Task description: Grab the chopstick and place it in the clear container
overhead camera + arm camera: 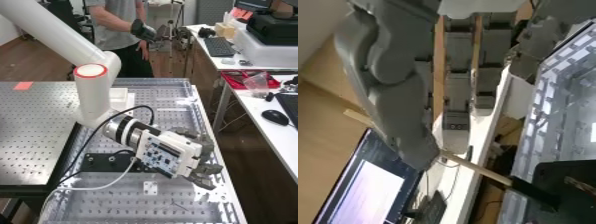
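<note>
Perforated bench (126,202) below, robot hand (204,181) above it, grasping a chopstick (485,173).
The hand (408,117) pinches the chopstick between its thumb and a fingertip, the pale shaft jutting out on both sides of the thumb and one end dark. Its fingers are near the bench's long pale edge; across a gap from them, a black mouse (275,117) lies on a white table (247,109).
</note>
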Robot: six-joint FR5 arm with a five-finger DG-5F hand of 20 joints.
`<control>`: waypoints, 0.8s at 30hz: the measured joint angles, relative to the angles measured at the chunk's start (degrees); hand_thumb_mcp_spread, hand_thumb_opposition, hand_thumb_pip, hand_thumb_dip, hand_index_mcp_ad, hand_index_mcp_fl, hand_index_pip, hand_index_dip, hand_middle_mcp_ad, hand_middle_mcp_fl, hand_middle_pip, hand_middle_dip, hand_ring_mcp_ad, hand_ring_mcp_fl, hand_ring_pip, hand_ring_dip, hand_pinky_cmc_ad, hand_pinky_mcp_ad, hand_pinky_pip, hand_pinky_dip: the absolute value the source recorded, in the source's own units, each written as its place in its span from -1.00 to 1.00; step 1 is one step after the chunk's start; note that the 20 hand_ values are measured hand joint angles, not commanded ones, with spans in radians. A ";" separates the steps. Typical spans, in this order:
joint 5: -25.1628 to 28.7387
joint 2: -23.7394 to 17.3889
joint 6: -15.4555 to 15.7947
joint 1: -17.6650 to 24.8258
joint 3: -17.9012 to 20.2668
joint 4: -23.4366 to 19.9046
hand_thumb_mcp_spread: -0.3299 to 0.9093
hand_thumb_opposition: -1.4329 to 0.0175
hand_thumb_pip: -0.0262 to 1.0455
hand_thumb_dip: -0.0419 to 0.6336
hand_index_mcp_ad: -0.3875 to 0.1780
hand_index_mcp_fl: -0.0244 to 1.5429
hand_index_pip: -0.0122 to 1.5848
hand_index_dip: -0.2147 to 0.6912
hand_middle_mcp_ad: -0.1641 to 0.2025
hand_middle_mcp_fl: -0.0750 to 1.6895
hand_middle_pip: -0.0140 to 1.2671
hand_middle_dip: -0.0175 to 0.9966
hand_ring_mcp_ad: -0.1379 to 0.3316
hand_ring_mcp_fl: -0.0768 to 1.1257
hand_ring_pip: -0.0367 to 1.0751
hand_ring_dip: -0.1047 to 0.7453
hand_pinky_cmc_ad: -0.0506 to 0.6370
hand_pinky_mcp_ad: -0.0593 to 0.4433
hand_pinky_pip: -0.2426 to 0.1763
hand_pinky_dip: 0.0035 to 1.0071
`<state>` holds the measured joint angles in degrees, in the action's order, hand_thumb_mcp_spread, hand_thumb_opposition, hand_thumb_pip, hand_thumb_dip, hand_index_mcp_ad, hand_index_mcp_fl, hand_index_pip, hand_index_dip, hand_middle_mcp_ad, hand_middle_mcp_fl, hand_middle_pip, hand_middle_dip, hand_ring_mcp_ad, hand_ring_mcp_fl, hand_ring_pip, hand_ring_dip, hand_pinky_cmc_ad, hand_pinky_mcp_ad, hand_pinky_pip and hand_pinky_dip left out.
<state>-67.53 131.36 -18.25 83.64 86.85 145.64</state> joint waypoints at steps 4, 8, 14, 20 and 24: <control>1.01 0.05 -0.02 0.12 0.05 -0.44 0.54 -0.45 0.07 -0.08 0.04 0.05 0.43 -0.59 -0.06 0.31 0.13 0.37 -0.13 0.17 -0.77 0.21 0.38 0.16 0.22 -0.66; 1.61 0.12 0.09 0.22 -0.07 -0.66 0.60 -0.46 0.07 -0.08 0.12 0.12 0.33 -0.53 -0.18 0.39 0.11 0.39 -0.12 0.26 -0.76 0.22 0.40 0.23 0.27 -0.65; 2.25 0.31 0.31 0.28 -0.94 -0.65 0.65 -0.45 0.00 -0.08 0.12 0.19 0.23 -0.50 -0.17 0.44 0.04 0.39 -0.18 0.32 -0.77 0.22 0.40 0.21 0.29 -0.65; 1.78 0.04 1.20 0.04 -1.95 -0.19 0.65 -0.45 -0.01 -0.09 0.13 0.24 0.15 -0.46 -0.18 0.44 0.00 0.39 -0.18 0.35 -0.77 0.22 0.40 0.24 0.29 -0.65; 1.56 -0.57 2.02 -0.20 -2.41 0.00 0.65 -0.45 -0.03 -0.08 0.13 0.24 0.13 -0.43 -0.17 0.46 -0.01 0.39 -0.19 0.38 -0.77 0.22 0.40 0.22 0.29 -0.65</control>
<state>-65.98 130.79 -16.24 83.44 84.44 145.64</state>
